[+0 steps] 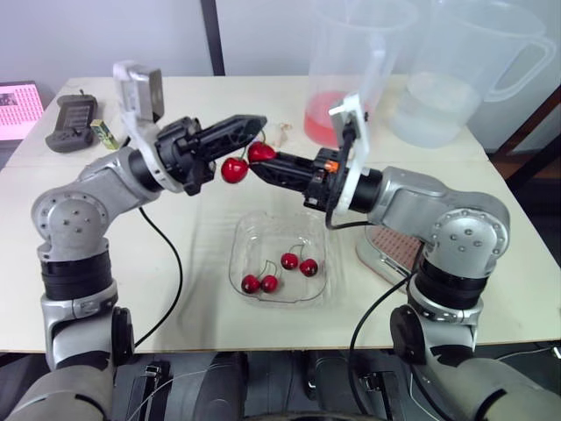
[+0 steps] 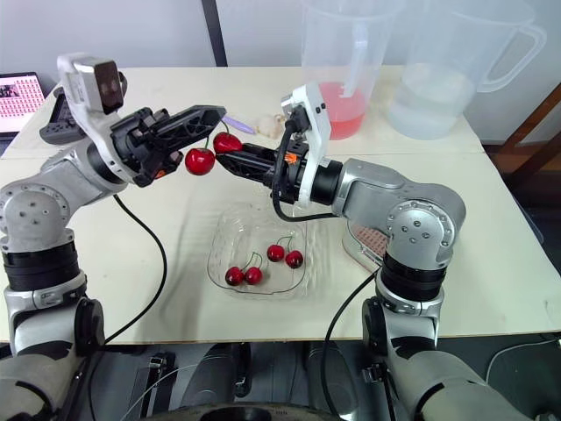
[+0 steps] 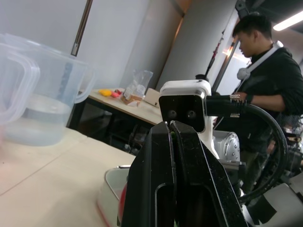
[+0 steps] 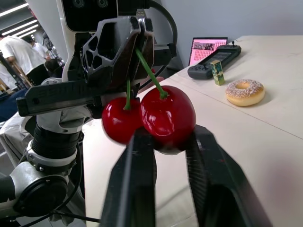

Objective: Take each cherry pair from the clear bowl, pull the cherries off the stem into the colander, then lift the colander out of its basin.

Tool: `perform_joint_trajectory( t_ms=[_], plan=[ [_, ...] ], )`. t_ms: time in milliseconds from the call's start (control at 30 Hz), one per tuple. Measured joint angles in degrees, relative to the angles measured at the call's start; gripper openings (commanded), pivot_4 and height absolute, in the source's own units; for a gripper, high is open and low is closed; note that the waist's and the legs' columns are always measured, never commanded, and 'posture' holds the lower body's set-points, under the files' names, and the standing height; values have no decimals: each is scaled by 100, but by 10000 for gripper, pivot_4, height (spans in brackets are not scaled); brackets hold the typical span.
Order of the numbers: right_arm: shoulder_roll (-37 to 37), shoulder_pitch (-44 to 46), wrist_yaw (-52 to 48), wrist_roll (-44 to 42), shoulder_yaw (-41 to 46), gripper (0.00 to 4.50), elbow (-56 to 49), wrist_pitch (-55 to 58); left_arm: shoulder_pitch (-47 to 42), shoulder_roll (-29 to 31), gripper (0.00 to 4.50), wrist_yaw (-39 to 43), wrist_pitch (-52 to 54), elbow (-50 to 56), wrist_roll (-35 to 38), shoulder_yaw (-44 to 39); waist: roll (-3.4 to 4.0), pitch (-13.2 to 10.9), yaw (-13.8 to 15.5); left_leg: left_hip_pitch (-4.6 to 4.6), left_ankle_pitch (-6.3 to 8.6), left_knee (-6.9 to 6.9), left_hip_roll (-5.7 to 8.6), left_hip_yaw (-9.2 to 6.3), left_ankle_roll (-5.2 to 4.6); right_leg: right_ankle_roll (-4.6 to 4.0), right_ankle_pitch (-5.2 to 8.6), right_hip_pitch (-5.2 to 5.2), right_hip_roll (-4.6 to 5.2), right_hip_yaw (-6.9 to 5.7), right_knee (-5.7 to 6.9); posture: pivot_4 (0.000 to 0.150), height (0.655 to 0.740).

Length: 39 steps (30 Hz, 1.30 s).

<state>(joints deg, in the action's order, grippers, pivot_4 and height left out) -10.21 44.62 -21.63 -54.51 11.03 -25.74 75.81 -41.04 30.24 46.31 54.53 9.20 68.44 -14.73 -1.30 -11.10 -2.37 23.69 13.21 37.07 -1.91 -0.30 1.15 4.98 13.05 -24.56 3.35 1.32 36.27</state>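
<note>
A cherry pair hangs in the air above the clear bowl (image 1: 238,261). My left gripper (image 1: 259,123) is shut on the pair's green stems, seen close in the right wrist view (image 4: 142,61). My right gripper (image 4: 169,135) is shut on one cherry (image 4: 168,116) of the pair; the other cherry (image 1: 234,169) dangles free beside it. Two more cherry pairs (image 1: 260,282) (image 1: 299,261) lie in the bowl. The pink colander (image 1: 394,250) sits in its white basin (image 1: 372,263) to the right of the bowl, mostly hidden under my right arm.
Two big clear pitchers stand at the back, one with pink liquid (image 1: 337,110), one with water (image 1: 438,96). A doughnut (image 4: 245,92) lies at the back centre, a black controller (image 1: 74,123) and a pink screen (image 1: 17,110) at the back left. A person (image 3: 265,71) stands beyond the table.
</note>
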Motion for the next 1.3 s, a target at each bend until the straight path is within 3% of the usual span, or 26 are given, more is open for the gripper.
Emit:
perform_joint_trajectory(
  t_ms=[667,1000,1167,1300],
  plan=[
    [-1275,-691,-34,-671,-648,3922,-227,421,31,-4,0,95,-151,-17,-129,150,1,-1,3,4,0,-5,0,1,0,-4,3,0,1,0,-13,1500,7383],
    [-1699,-540,30,-1078,-406,3922,-133,583,34,-46,0,97,-219,-17,-133,153,-1,-2,15,9,0,-4,1,0,0,-4,3,0,2,0,-19,1500,7383],
    [-3118,-478,-566,-1010,-196,3922,-41,494,53,-59,0,99,-256,-18,-155,157,-2,-4,84,22,1,-4,6,-1,-1,-3,4,-2,5,-1,-35,1500,7383],
    [-5061,-811,-1597,-71,-440,3922,173,-203,103,-95,0,100,-305,-21,-178,162,2,-9,168,42,2,-6,9,0,-2,1,6,-11,7,-3,-53,1500,7383]
  ],
)
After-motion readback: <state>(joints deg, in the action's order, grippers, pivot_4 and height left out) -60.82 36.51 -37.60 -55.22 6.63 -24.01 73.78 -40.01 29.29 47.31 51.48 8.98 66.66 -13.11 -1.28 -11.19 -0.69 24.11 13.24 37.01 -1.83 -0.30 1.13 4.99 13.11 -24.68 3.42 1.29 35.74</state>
